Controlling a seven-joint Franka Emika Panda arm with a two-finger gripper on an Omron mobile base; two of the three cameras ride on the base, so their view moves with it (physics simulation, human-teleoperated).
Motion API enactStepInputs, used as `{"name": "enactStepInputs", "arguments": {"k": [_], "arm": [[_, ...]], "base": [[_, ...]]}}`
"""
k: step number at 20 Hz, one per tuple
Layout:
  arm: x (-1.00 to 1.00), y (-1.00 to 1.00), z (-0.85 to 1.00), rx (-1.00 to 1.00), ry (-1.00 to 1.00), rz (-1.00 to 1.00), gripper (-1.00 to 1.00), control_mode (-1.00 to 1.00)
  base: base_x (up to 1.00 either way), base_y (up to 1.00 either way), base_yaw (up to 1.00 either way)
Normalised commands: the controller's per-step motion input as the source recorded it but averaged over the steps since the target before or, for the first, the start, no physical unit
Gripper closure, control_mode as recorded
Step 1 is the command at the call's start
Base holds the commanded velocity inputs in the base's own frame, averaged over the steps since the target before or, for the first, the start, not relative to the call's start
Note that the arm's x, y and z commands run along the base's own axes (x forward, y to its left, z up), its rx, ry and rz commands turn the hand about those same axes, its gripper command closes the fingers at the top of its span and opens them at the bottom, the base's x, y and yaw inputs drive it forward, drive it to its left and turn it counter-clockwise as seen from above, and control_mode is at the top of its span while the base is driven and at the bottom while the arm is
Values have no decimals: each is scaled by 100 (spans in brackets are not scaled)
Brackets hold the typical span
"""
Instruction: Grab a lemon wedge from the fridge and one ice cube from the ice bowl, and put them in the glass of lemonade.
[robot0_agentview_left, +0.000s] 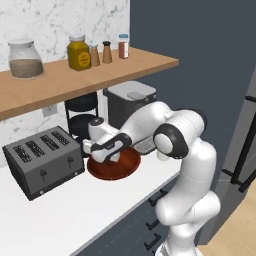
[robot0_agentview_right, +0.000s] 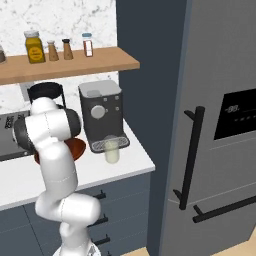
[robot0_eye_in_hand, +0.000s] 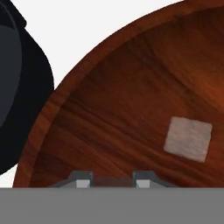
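One ice cube (robot0_eye_in_hand: 188, 139), a pale grey square, lies on the floor of the ice bowl (robot0_eye_in_hand: 109, 100) up and to the right of the gripper (robot0_eye_in_hand: 112, 180) in the hand view, apart from both fingertips (robot0_eye_in_hand: 82, 179). The jaws are drawn in close with only a narrow gap; whether a cube is pinched between the tips cannot be told. From the left base view the gripper (robot0_agentview_left: 106, 156) is down inside the ice bowl (robot0_agentview_left: 116, 170), with the toaster (robot0_agentview_left: 43, 161) just to its left and the coffee machine (robot0_agentview_left: 130, 102) behind it. The glass of lemonade (robot0_agentview_right: 112, 150) stands to the gripper's right in front of that machine, and the fridge (robot0_agentview_right: 220, 125) is further right, doors shut.
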Motion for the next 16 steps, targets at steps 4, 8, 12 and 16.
{"name": "enactStepInputs", "arguments": {"k": [4,8,12,16], "arm": [[-19,0,0,0,-2,-11,100,-100],[-35,-17,17,0,-8,-9,100,-100],[-35,-47,47,0,-6,-5,100,-100],[-37,-55,66,0,-3,-1,100,-100]], "base": [[0,0,0],[0,0,0],[0,0,0],[0,0,0]]}}
